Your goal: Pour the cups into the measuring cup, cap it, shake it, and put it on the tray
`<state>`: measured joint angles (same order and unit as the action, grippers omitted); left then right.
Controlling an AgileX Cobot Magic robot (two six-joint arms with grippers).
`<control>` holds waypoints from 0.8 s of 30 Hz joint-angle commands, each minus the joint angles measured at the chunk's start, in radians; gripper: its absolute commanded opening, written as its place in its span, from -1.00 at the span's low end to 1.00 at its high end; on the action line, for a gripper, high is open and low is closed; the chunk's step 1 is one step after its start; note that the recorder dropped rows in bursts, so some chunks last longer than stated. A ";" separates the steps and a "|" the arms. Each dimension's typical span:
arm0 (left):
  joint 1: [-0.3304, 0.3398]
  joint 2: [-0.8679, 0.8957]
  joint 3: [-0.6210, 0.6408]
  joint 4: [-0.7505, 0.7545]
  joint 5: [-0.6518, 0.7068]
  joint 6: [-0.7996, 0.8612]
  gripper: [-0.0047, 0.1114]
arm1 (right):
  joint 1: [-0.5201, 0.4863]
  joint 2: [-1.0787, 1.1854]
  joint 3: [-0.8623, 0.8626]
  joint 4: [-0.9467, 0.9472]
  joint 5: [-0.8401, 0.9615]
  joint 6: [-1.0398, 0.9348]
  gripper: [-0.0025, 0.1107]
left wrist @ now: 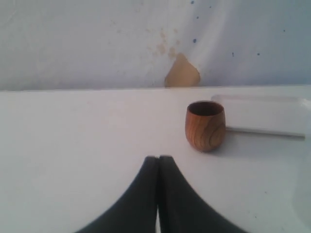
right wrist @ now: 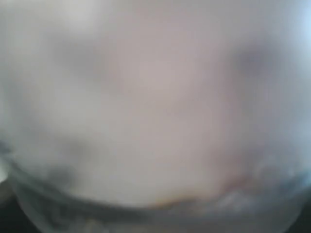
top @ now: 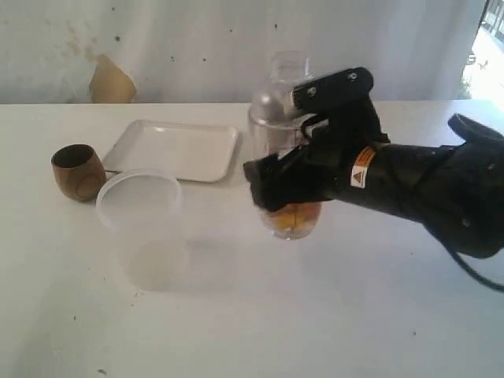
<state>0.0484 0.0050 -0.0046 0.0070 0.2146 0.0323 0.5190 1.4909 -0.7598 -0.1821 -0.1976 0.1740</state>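
1. White worktop (top: pixel 331 315) runs back to a pale wall with a tan peeled patch (top: pixel 110 81).
2. My right gripper (top: pixel 277 187) reaches in from the right and is clamped round the middle of the measuring cup (top: pixel 294 222).
3. The measuring cup is held upright near the centre of the worktop, with orange contents in its foot and a pale domed top above my gripper. I cannot tell whether its foot touches the worktop.
4. My right wrist view is only a blur of clear plastic pressed close to the lens.
5. My left gripper (left wrist: pixel 158 158) hangs well above bare worktop with its fingers pressed together, holding nothing.
6. The brown wooden cup (left wrist: pixel 205 125) stands upright ahead of it, just beside the white tray (left wrist: pixel 265 115).
7. In the exterior view the tray lies flat behind a milky translucent tub (top: pixel 140 224), with the wooden cup at the tub's left.
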 commanded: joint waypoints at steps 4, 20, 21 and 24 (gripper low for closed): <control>-0.001 -0.005 0.005 0.001 -0.011 -0.005 -0.92 | 0.088 -0.034 -0.025 0.079 -0.024 -0.212 -0.96; -0.001 -0.005 0.005 0.001 -0.011 -0.005 -0.92 | 0.056 -0.052 -0.018 0.182 -0.009 -0.558 -0.96; -0.001 -0.005 0.005 0.001 -0.011 -0.005 -0.92 | 0.056 -0.052 -0.018 0.182 -0.001 -0.573 -0.96; -0.001 -0.005 0.005 0.001 -0.011 -0.005 -0.92 | 0.056 -0.035 -0.018 0.182 -0.009 -0.573 -0.96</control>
<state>0.0484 0.0050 -0.0046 0.0070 0.2122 0.0323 0.5813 1.4566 -0.7686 0.0112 -0.1511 -0.3597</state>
